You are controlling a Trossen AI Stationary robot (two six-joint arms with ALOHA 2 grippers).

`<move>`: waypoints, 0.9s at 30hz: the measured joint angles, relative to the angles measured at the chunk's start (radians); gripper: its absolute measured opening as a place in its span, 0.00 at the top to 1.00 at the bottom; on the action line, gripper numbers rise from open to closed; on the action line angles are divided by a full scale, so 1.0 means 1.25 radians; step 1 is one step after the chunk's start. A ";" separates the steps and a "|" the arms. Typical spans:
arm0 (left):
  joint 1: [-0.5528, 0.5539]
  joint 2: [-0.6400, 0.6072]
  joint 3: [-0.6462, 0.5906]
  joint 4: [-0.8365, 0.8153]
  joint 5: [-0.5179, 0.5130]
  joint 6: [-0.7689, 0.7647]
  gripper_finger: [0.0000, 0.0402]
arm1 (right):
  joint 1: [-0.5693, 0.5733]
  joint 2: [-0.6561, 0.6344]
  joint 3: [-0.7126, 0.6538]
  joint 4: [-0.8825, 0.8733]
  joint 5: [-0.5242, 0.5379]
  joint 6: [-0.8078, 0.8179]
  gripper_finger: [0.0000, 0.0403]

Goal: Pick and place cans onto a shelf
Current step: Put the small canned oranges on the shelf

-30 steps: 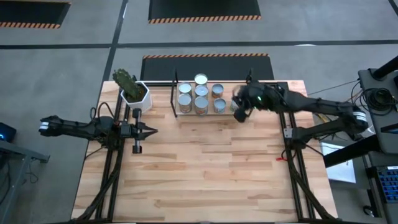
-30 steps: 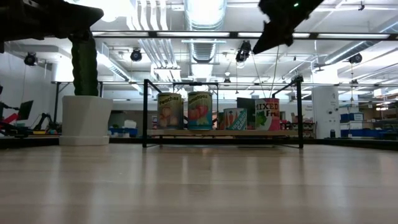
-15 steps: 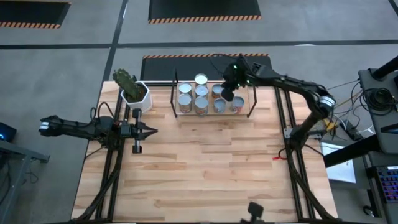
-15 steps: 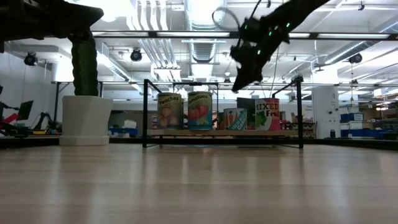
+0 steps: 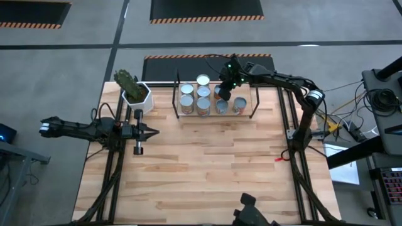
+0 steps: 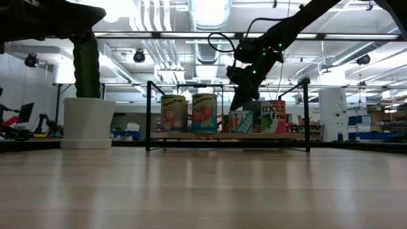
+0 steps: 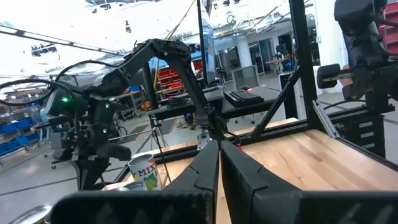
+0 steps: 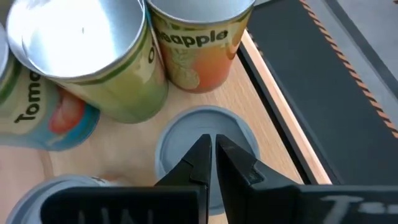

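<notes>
From above, the right gripper (image 5: 224,94), having swung left from the shelf's (image 5: 248,114) right end, is being held empty and pinched shut over the cans (image 5: 203,94), so placing seems done. At table height, labelled cylinders are being shown upright. Left gripper (image 5: 151,131) is being parked closed, left of centre. Wrist-on, shiny round lids are being faced.

Silver-topped cans (image 5: 203,98) clustered upright, labelled sides, on low light-wood shelf (image 5: 213,114)
</notes>
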 joint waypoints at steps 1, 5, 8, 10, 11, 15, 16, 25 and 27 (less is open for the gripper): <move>0.000 0.000 0.000 0.000 0.000 0.000 1.00 | 0.000 0.000 -0.003 0.004 0.000 0.000 0.97; 0.000 0.000 0.000 0.000 0.000 0.000 1.00 | 0.000 0.000 -0.015 0.009 0.000 0.002 0.97; 0.000 0.000 0.000 0.000 0.000 0.000 1.00 | 0.000 0.000 -0.028 0.030 0.000 0.008 0.97; 0.000 0.000 0.000 0.000 0.000 0.000 1.00 | 0.000 0.000 -0.035 0.043 0.000 0.012 0.97; 0.000 0.000 0.000 0.000 0.000 0.000 1.00 | 0.000 0.000 -0.040 0.047 0.000 0.014 0.97; 0.000 0.000 0.000 0.000 0.000 0.000 1.00 | 0.000 0.000 -0.056 0.059 0.000 0.015 0.97; 0.000 0.000 0.000 0.000 0.000 0.000 1.00 | 0.000 0.000 -0.060 0.060 0.000 0.015 0.97; 0.000 0.000 0.000 0.000 0.000 0.000 1.00 | 0.000 -0.004 -0.079 0.042 0.000 0.015 0.97; 0.000 0.000 0.000 0.000 0.000 0.000 1.00 | 0.000 -0.008 -0.079 0.030 0.000 0.015 0.97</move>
